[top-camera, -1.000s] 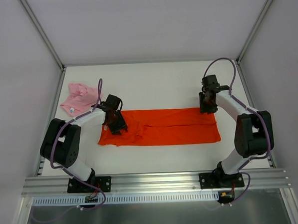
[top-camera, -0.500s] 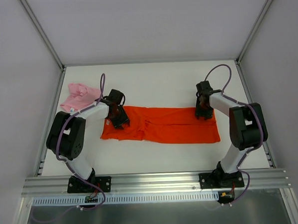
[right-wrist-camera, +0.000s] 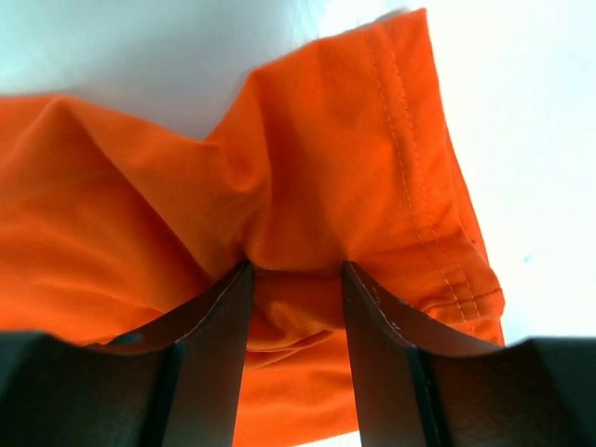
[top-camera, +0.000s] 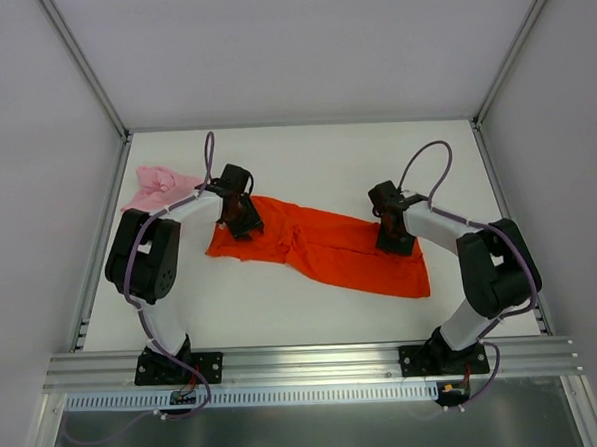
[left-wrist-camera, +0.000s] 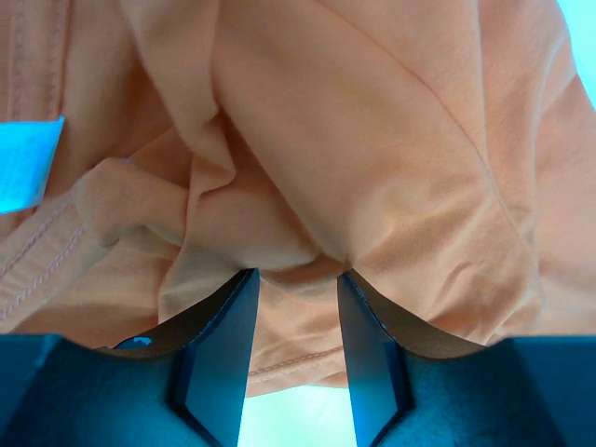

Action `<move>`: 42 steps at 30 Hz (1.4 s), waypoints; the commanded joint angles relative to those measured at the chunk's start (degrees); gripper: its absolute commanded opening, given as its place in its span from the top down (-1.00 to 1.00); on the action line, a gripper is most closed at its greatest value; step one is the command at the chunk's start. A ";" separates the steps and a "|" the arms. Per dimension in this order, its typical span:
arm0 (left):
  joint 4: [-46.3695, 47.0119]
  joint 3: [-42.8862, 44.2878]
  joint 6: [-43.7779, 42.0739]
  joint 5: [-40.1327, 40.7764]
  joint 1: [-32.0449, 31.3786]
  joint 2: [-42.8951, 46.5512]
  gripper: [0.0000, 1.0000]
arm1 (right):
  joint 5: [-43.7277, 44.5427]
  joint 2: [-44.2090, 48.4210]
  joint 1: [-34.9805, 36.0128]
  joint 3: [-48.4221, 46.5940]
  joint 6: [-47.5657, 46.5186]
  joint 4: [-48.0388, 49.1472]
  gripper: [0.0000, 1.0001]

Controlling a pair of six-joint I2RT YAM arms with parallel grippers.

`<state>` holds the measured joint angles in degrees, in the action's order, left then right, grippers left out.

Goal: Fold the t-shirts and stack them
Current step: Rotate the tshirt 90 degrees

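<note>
The orange-red t-shirt [top-camera: 325,247] lies as a long folded band across the middle of the counter [top-camera: 305,153]. It slants from the counter's far left toward its near right, rumpled at one end, with a stitched hem at the other. The left jaws are closed partway on a bunched fold at the band's end nearer the counter's left side. The right jaws pinch a gathered ridge of the same shirt toward the counter's right side. The pale pink t-shirt [top-camera: 156,186] sits crumpled at the counter's far left edge.
</note>
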<state>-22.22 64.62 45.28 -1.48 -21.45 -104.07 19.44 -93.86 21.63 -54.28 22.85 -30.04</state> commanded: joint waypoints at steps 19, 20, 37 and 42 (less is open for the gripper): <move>-0.20 24.94 -13.02 -4.50 3.08 -17.57 0.19 | 6.39 8.35 29.76 10.25 34.97 -7.48 0.06; 1.20 25.20 -13.11 -5.81 3.08 -17.66 0.19 | 6.75 8.35 31.01 9.47 35.94 -8.44 0.06; 4.21 45.23 -18.47 -13.72 1.68 -30.20 0.17 | 14.04 0.72 58.77 -2.39 54.58 -13.03 0.03; 2.79 49.91 -19.35 -14.70 1.50 -33.22 0.19 | 15.53 -5.88 61.78 -9.78 54.76 -17.32 0.03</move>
<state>-18.87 112.62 28.03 -14.44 -19.29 -136.75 30.04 -96.73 82.30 -59.48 74.17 -43.00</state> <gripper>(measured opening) 0.410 0.485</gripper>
